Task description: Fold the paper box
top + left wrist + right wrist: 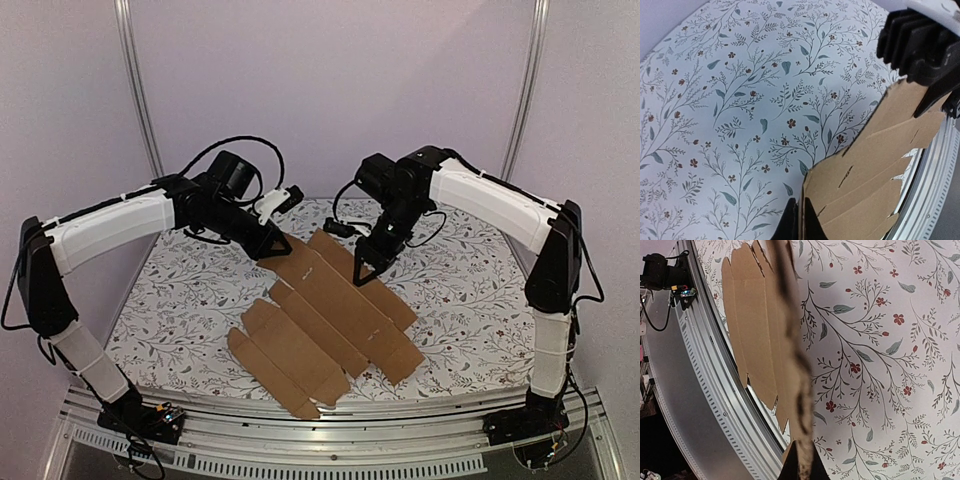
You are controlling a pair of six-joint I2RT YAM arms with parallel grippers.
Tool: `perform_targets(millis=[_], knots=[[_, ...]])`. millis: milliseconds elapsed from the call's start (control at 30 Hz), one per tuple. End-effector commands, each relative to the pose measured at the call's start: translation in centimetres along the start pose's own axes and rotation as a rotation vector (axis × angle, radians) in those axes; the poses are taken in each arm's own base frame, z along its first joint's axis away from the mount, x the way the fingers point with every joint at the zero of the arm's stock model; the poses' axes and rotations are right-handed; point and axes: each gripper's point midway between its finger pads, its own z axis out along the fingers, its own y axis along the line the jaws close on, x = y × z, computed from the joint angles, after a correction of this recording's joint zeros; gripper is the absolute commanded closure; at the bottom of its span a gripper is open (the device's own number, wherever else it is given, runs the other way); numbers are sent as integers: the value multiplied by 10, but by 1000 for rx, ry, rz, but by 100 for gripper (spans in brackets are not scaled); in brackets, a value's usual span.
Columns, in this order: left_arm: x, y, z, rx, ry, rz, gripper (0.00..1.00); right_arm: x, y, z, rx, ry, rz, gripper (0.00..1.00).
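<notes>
The paper box (320, 320) lay as a flat die-cut sheet of plain brown corrugated cardboard on the floral-patterned counter (470, 300), running diagonally from the near-left toward the far middle, its far end lifted slightly where both arms met it. None of the panels had yet been turned up, so the folding looked to be at its very start.

The left gripper (272, 250) had its fingers closed tight on the far-left edge of the sheet; in the left wrist view the two dark fingertips (790, 225) pinched the cardboard edge between them. The right gripper (362, 272) was likewise fully closed on the sheet's far-right edge, and its wrist view showed the board running edge-on straight out of the clamped fingertips (801, 462).

The sheet appeared light and fairly stiff, likely to bend cleanly only along its scored creases and to kink or crush if squeezed across the flutes. The slits and narrow tabs seemed the weak points, prone to tearing. Holding close to an edge, beside a crease rather than on a tab, would probably give the best control, with the second gripper steadying the neighbouring panel so the light sheet did not skate across the smooth counter.
</notes>
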Motion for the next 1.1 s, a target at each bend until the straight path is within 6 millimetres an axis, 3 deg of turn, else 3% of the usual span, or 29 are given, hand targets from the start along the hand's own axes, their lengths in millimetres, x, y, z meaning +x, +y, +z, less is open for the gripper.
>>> perform_targets(millis=[0, 100, 333, 700, 833, 1067], knots=[[5, 1, 9, -19, 30, -6, 100, 13, -10, 0, 40, 70, 39, 100], [3, 1, 9, -12, 15, -29, 100, 10, -15, -2, 70, 54, 38, 97], [4, -4, 10, 14, -43, -120, 100, -3, -31, -6, 114, -51, 51, 69], [33, -6, 6, 1, -68, -214, 100, 1, -36, -29, 50, -183, 45, 68], [35, -8, 3, 13, -84, -243, 100, 6, -34, -22, 13, -189, 34, 68], [39, -10, 3, 16, -87, -267, 100, -4, -39, -20, 20, -224, 6, 68]])
